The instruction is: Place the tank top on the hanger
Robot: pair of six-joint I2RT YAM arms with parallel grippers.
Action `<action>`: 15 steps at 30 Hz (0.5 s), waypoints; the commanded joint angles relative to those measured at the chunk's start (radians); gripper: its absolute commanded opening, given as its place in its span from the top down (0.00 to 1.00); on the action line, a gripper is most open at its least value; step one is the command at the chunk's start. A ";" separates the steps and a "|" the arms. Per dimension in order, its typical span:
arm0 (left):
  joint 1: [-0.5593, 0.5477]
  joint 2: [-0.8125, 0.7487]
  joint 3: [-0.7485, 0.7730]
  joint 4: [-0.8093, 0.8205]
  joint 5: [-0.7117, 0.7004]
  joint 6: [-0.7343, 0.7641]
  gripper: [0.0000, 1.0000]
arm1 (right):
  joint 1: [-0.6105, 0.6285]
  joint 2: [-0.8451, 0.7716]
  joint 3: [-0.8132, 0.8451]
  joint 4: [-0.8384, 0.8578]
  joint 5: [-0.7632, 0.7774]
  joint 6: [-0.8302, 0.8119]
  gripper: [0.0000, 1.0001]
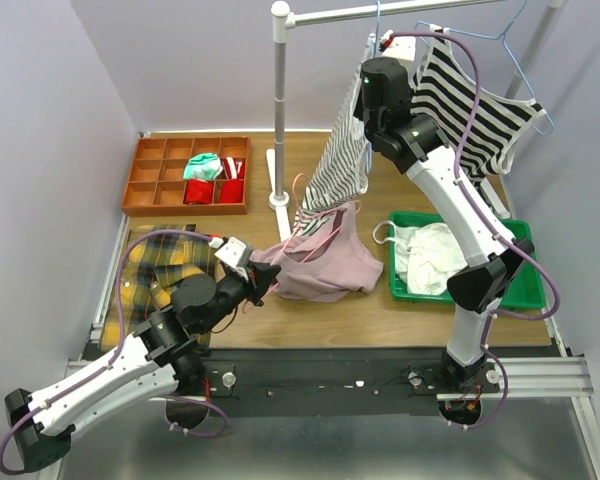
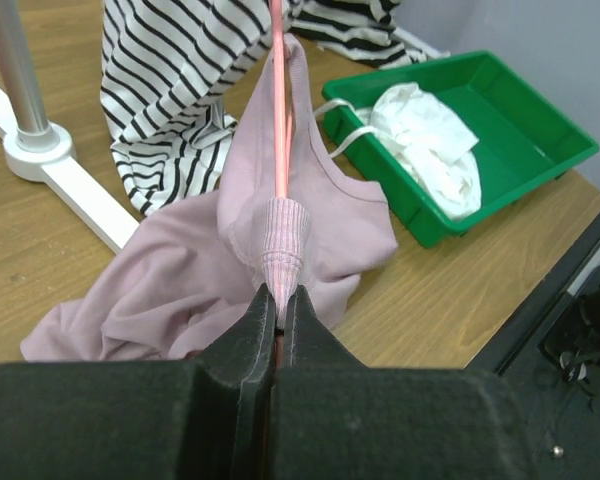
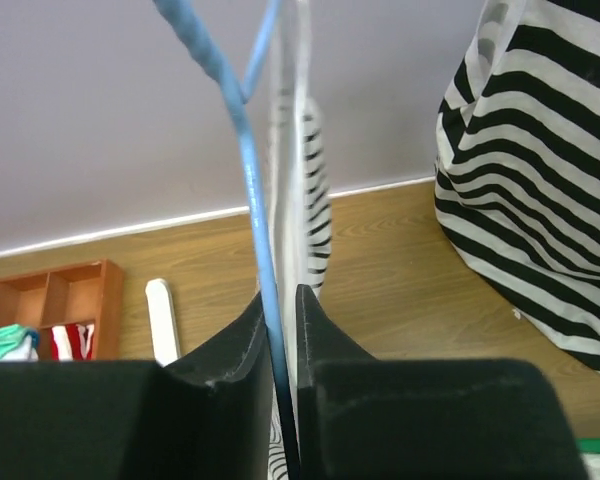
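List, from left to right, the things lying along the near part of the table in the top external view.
yellow plaid cloth → tank top → green tray

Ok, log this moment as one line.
left fingers: shut on pink hanger | tank top: strap around hanger wire, rest on table | right fingers: shut on blue hanger

A soft, matt tank top of dusty-pink knit cloth with ribbed edging is shown threaded on a smooth pink-red wire hanger, beside a wood-grain table, a glossy green plastic tray, crumpled white cloth, a satin grey metal pole and a light blue hanger of coated wire.
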 commanded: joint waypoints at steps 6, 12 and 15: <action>-0.007 -0.069 0.140 -0.090 -0.066 0.005 1.00 | -0.045 -0.034 -0.019 0.020 0.055 -0.060 0.90; -0.007 -0.068 0.221 -0.175 -0.052 0.024 1.00 | -0.070 -0.051 -0.034 0.032 0.072 -0.087 0.90; -0.009 -0.074 0.272 -0.239 -0.052 0.039 1.00 | -0.076 -0.055 -0.037 0.033 0.066 -0.095 0.89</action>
